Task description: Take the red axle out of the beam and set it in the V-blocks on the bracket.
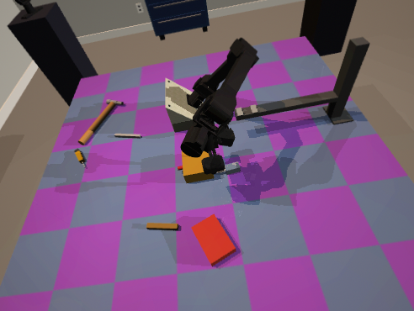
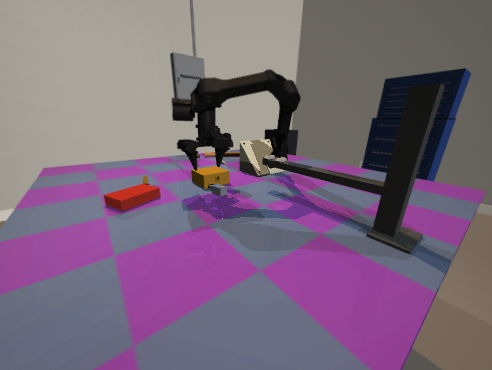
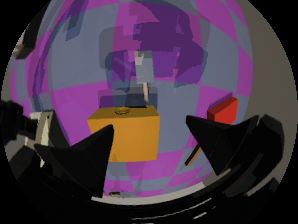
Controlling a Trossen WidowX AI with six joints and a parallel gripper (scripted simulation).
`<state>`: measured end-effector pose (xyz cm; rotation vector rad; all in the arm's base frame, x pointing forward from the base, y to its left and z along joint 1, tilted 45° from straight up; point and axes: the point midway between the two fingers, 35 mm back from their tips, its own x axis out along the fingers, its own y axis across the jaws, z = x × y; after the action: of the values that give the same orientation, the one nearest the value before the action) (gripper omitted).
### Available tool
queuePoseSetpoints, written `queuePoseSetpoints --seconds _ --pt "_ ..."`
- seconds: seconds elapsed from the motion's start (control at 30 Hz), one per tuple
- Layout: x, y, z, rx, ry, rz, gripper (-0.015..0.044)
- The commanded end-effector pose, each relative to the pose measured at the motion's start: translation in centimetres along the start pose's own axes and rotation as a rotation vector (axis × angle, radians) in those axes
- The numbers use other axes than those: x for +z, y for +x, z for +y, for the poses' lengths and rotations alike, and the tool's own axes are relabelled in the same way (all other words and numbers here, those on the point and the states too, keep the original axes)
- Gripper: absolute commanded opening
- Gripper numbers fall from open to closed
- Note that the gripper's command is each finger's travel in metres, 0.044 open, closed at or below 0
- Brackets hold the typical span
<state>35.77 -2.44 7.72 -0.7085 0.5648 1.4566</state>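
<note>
The arm (image 1: pixel 239 77) (image 2: pixel 240 86) is bent high, with its wrist pointing down. Its jaws (image 1: pixel 209 160) (image 2: pixel 207 167) are spread wide over the orange block (image 1: pixel 193 166) (image 2: pixel 210 178) (image 3: pixel 136 141). In the top view, the axle's red end (image 1: pixel 180 167) shows at the block's left side, and a grey piece (image 1: pixel 232 168) (image 2: pixel 218 190) (image 3: pixel 144 68) is at its right.

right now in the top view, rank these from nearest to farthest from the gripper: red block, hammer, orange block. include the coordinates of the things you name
1. Orange block (image 1: pixel 194 165) (image 2: pixel 210 178) (image 3: pixel 132 142): right by the gripper (image 1: pixel 213 164) (image 2: pixel 207 166) (image 3: pixel 150 123), just below its open fingers.
2. Red block (image 1: pixel 214 239) (image 2: pixel 132 197) (image 3: pixel 223 111): toward the bottom of the view.
3. Hammer (image 1: pixel 98 123): far over at the left.
</note>
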Motion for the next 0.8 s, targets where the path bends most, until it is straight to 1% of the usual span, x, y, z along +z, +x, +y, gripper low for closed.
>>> queuePoseSetpoints --seconds 0.0,0.07,0.13,0.43,0.77 --pt "-6.7 0.2 2.0 0.013 0.051 0.001 0.0440" --pt "-10.3 0.3 3.5 0.014 0.058 -0.004 0.0440" --pt "-12.2 0.3 4.5 0.015 0.064 -0.011 0.0440" --pt "-12.4 0.5 4.6 0.015 0.065 -0.012 0.0440" --pt "-12.4 2.1 4.5 0.015 0.065 -0.012 0.0440"
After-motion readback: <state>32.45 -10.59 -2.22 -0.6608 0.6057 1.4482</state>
